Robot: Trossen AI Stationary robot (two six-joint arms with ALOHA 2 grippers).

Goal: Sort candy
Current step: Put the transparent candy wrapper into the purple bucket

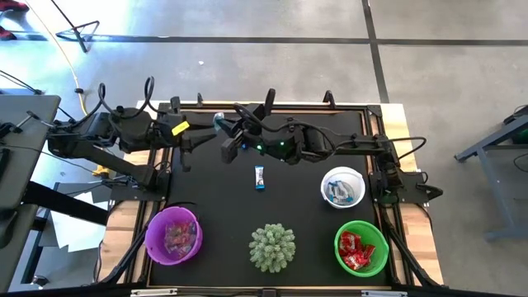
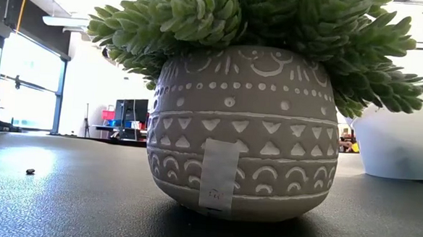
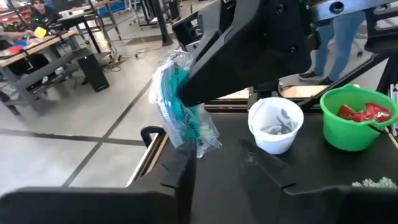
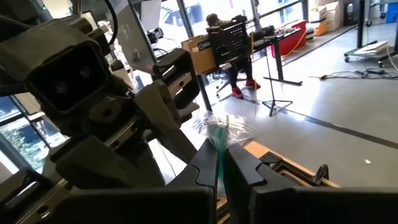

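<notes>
My right gripper (image 1: 226, 130) reaches across from the table's right to its far left part and is shut on a teal sweet in a clear crinkly wrapper (image 3: 181, 106), which it holds up in the air. My left gripper (image 3: 217, 160) is open and faces that sweet from the left, just short of it, with its fingers lower than the wrapper. A blue-and-white sweet (image 1: 260, 177) lies flat on the black mat. More sweets fill the purple bowl (image 1: 173, 234), the white bowl (image 1: 342, 186) and the green bowl (image 1: 361, 247). The low view shows neither gripper. My right gripper pinches the wrapper's end (image 4: 219, 138) between its two fingertips, coming from the table's right. The sweet is lifted clear of the table. Its clear wrapper spreads out beyond and below the fingertips (image 3: 205, 140).
A spiky pale-green plant in a patterned grey pot (image 1: 272, 247) stands at the near edge between the purple and green bowls and fills the low view. A raised frame (image 1: 272, 106) borders the mat. Bare mat lies around the loose sweet.
</notes>
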